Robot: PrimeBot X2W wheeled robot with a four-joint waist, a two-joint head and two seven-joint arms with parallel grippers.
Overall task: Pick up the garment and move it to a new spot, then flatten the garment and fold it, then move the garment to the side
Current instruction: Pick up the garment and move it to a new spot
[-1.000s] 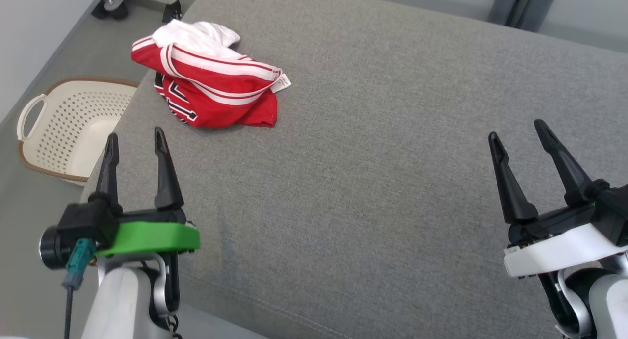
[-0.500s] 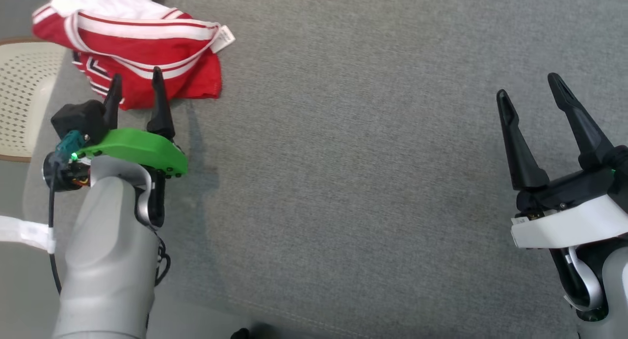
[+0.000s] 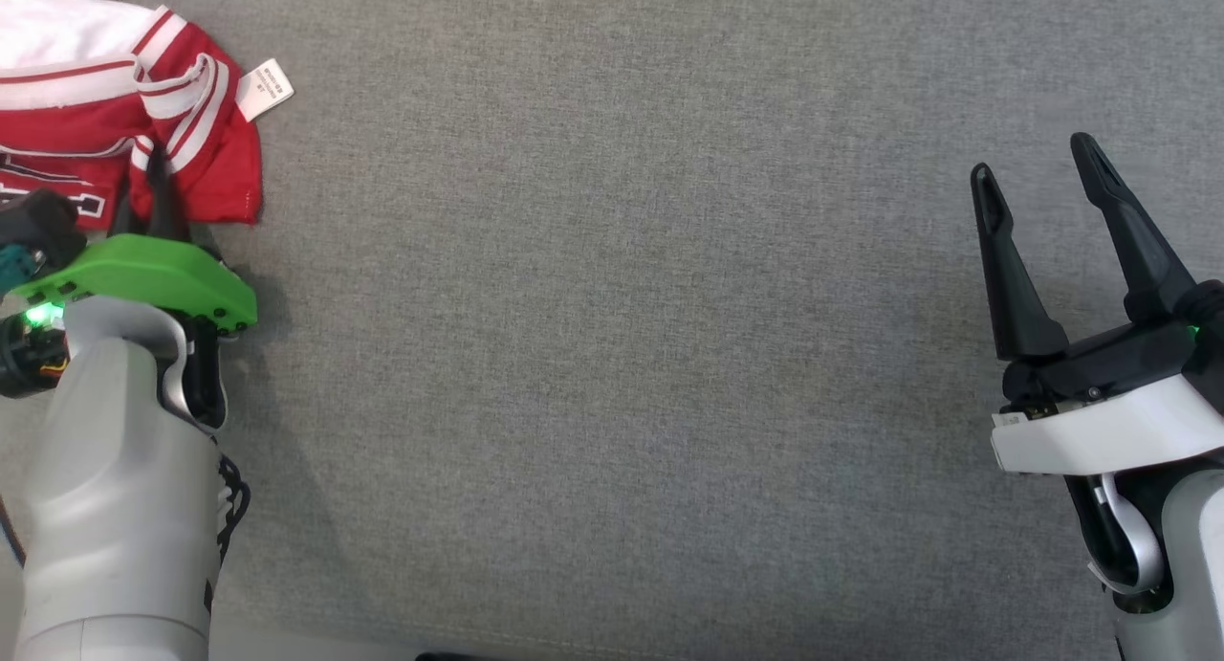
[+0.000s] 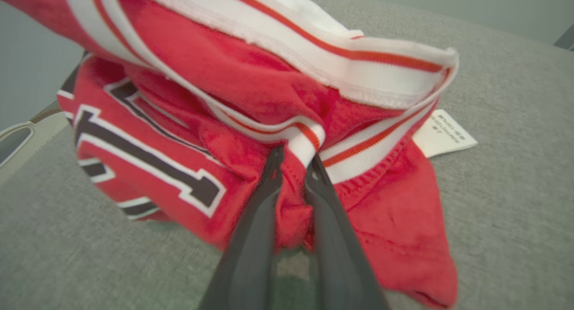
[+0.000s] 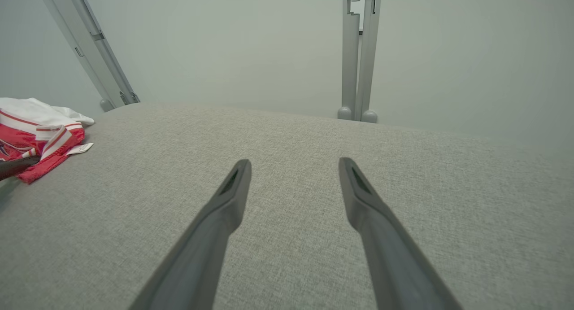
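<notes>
Clamps a fold of the garment [image 4: 251, 76] with the left gripper [image 4: 293, 159]; holds the right gripper [image 3: 1036, 159] wide, empty. Barely begun: yet to lift, move, flatten, fold, set aside.

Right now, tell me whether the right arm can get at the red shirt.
Likely yes, but a long reach. The right end effector hovers open over the cushion, with nothing between it and the shirt at the far left. The left end effector is shut on the shirt's striped edge.
</notes>
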